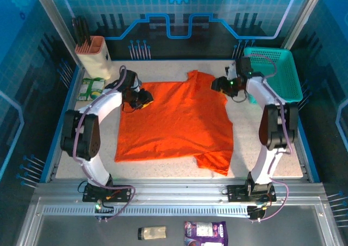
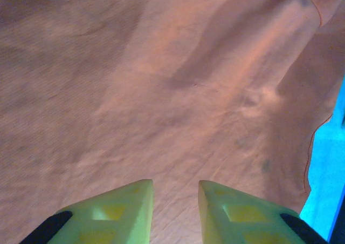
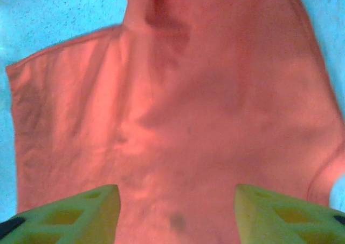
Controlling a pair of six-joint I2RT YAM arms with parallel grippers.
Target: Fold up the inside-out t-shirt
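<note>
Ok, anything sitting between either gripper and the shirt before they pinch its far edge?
Nothing visible. Both wrist views show bare orange fabric of the t-shirt right beneath the fingertips of the left gripper and the right gripper, jaws apart. The teal basket sits off to the right, apart from the shirt.

Blue circuit-printed wall panels point(image 1: 109, 9) beyond the left end effector point(image 1: 143, 98) and right end effector point(image 1: 217, 84); speckled pale counter point(image 1: 163, 170) beneath; even light.
</note>
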